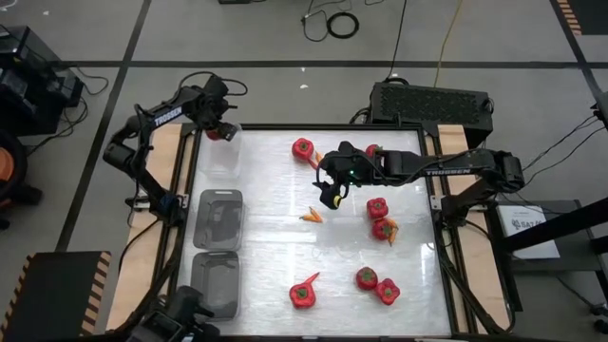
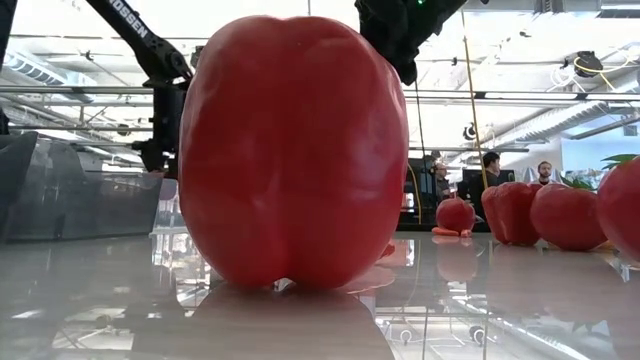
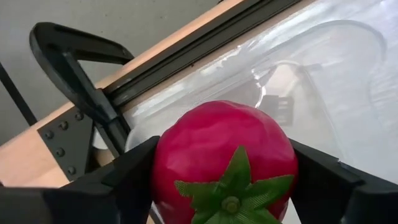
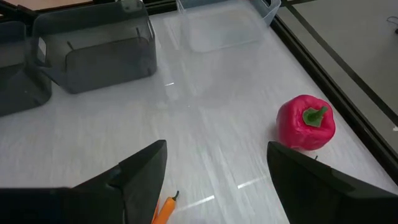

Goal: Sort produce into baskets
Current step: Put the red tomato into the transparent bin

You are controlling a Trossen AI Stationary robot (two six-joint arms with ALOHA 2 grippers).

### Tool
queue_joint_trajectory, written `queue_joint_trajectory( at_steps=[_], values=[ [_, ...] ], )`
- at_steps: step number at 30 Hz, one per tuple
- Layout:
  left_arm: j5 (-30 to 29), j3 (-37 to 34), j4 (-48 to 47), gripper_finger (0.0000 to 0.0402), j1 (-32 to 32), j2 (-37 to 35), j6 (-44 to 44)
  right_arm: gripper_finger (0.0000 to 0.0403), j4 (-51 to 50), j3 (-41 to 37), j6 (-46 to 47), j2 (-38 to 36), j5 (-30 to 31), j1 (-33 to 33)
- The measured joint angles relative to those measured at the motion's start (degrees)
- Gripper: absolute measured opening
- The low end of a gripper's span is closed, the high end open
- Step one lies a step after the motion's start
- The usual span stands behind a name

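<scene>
The white table (image 1: 285, 237) sits on a grey taped floor with cables; beyond it, two people stand in a bright room. One clear and two dark grey baskets line the table's left edge. The left gripper (image 3: 224, 180) pinches a red tomato (image 3: 224, 158) with a green stem above the far basket (image 1: 222, 152). The right gripper (image 4: 214, 168) hangs spread over the table's middle, near a red bell pepper (image 4: 306, 122) and what seems an orange chili (image 4: 164, 210). Other red produce lies scattered to the right.

Red tomato (image 3: 224, 162) gripped above clear basket (image 3: 336, 74), stem outward.
</scene>
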Motion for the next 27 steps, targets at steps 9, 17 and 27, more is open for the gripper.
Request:
queue_joint_trajectory(
  at_steps=[9, 17, 27],
  values=[
    [-0.5, 0.0, -0.4, 0.0351, -0.3, 0.9, 0.1, 0.027, 0.0, 0.0, 0.0, 0.0, 0.0, 0.0],
    [-0.5, 0.4, -0.4, 0.0358, -0.9, 1.8, 3.0, 0.027, -0.3, 0.0, 0.1, 0.0, 0.0, 0.0],
    [2.7, 4.6, -4.5, 0.0359, -2.1, -3.8, 4.6, 0.027, -14.8, 5.8, 1.5, -1.7, 0.0, -1.8]
  ],
)
